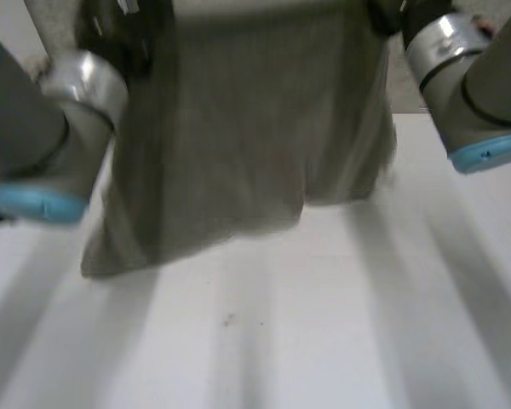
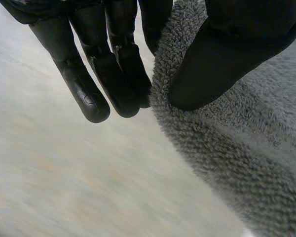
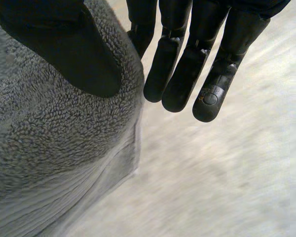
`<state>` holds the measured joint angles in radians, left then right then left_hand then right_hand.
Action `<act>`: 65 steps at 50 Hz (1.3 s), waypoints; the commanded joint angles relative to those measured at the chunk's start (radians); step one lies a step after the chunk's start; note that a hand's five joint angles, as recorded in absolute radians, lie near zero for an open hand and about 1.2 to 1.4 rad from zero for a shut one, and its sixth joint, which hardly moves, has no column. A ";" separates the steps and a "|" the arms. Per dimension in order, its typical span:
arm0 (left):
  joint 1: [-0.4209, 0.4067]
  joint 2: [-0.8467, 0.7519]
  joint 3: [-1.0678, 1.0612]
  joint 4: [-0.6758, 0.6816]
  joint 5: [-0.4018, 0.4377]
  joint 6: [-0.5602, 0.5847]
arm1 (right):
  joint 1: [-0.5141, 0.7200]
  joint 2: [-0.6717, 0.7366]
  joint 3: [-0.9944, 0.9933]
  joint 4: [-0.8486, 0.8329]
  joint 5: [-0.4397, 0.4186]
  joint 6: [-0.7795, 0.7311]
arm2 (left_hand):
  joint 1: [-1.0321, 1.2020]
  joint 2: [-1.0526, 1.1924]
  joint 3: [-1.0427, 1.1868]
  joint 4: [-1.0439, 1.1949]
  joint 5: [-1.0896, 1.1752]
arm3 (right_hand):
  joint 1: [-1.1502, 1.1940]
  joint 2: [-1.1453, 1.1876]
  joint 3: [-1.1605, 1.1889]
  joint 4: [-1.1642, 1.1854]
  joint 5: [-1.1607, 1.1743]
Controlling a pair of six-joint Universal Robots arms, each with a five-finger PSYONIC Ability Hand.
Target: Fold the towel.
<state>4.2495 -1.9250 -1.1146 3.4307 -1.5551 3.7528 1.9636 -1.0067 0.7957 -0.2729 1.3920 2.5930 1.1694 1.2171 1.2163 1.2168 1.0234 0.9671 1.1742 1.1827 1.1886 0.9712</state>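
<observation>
The robot's left arm, grey with a light-blue cap, reaches up over the left side of the white table. Its black left hand grasps the grey terry-cloth towel at an upper corner. The thumb presses on the looped pile, and the straight fingers run down just beside and behind the cloth's edge, so the corner is pinched between them.

The towel hangs as a broad sheet between the two arms over the far half of the table. Its upper edge is stretched fairly level and its lower edge drops unevenly, lower on the left. I cannot tell whether that low corner touches the tabletop.

The black right hand mirrors the left. Its thumb lies flat on the other upper corner, beside the towel's flat woven border, and its fingers are straight along the edge, gripping the cloth.

The right arm stands over the table's right side.

Holding both top corners apart probably lets the towel's weight pull it flat, so it can be laid down squarely and then folded. No fold looks made yet.
</observation>
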 commanded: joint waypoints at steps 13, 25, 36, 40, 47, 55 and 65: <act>-0.005 0.072 -0.525 0.179 -0.114 -0.111 | 0.023 -0.161 0.683 -0.144 -0.016 0.027 | 0.227 0.179 0.180 0.180 0.198 | 0.429 0.222 0.214 0.208 0.251; -0.025 -0.054 -0.814 0.161 -0.114 -0.113 | 0.029 -0.047 0.818 0.115 -0.036 -0.088 | 0.227 0.179 0.180 0.180 0.198 | 0.429 0.222 0.214 0.208 0.251; -0.085 0.132 -0.794 -0.022 -0.068 -0.107 | 0.017 -0.121 0.832 0.106 -0.036 -0.088 | -0.473 -0.520 -0.519 -0.520 -0.501 | 0.429 0.222 0.214 0.208 0.251; -0.074 0.167 -0.761 -0.076 -0.011 -0.105 | 0.008 -0.119 0.841 0.081 -0.034 -0.096 | -0.771 -0.819 -0.818 -0.818 -0.799 | 0.429 0.222 0.214 0.208 0.251; 0.096 0.160 -0.624 -0.183 0.156 -0.103 | -0.034 -0.112 0.861 0.029 -0.042 -0.108 | -0.783 -0.831 -0.830 -0.830 -0.811 | 0.429 0.222 0.214 0.208 0.251; 0.243 0.026 -0.455 -0.283 0.308 -0.103 | -0.034 -0.108 0.864 0.023 -0.044 -0.106 | -0.616 -0.663 -0.663 -0.663 -0.644 | 0.429 0.222 0.214 0.208 0.251; 0.257 -0.152 -0.303 -0.354 0.357 -0.103 | -0.020 -0.072 0.873 0.023 -0.044 -0.140 | -0.521 -0.569 -0.568 -0.569 -0.550 | 0.429 0.222 0.214 0.208 0.251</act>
<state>4.5111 -1.9870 -1.4789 3.0968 -1.2104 3.6485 1.9342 -1.0964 1.6646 -0.2512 1.3482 2.4793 0.5372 0.5373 0.5359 0.5370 0.3615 0.9671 1.1834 1.1862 1.1889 0.9922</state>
